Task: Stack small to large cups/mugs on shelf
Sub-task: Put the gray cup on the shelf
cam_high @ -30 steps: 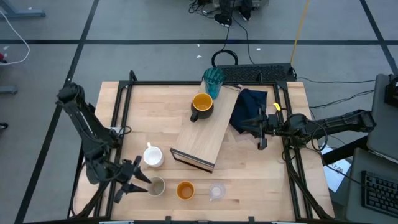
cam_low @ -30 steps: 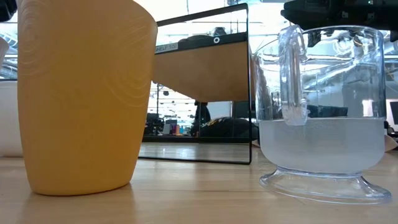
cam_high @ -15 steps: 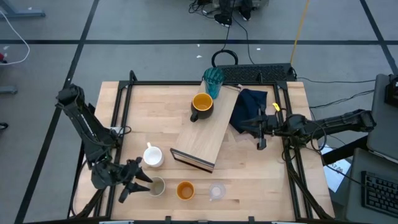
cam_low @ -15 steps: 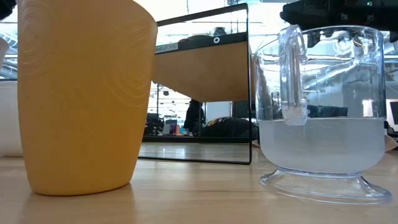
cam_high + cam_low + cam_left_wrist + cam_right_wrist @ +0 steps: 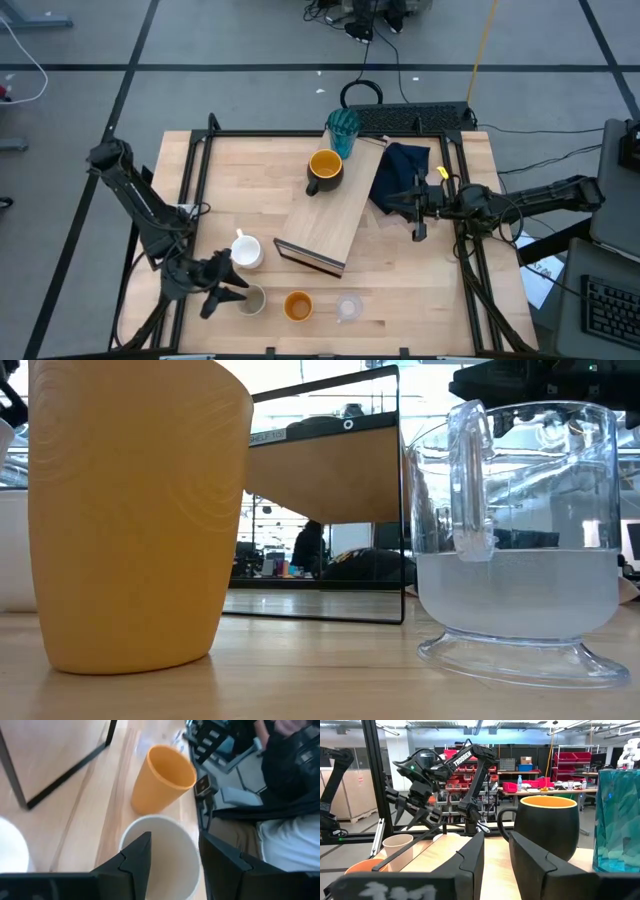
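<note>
2 of 6 vessels appear placed: teal ribbed tumbler [image 5: 342, 131] and dark mug [image 5: 324, 170] stand at the far end of the shelf [image 5: 333, 215]; white mug [image 5: 245, 250], beige cup [image 5: 252, 299], orange cup [image 5: 298, 305] and clear glass [image 5: 349, 308] sit on the surface near its front edge; left gripper [image 5: 232, 288] at the beige cup, fingers apart, both above the rim, not clamped; right gripper [image 5: 416, 212] waits beside the shelf, fingers narrowly apart, empty; judged: 4 left, no nesting begun.
</note>
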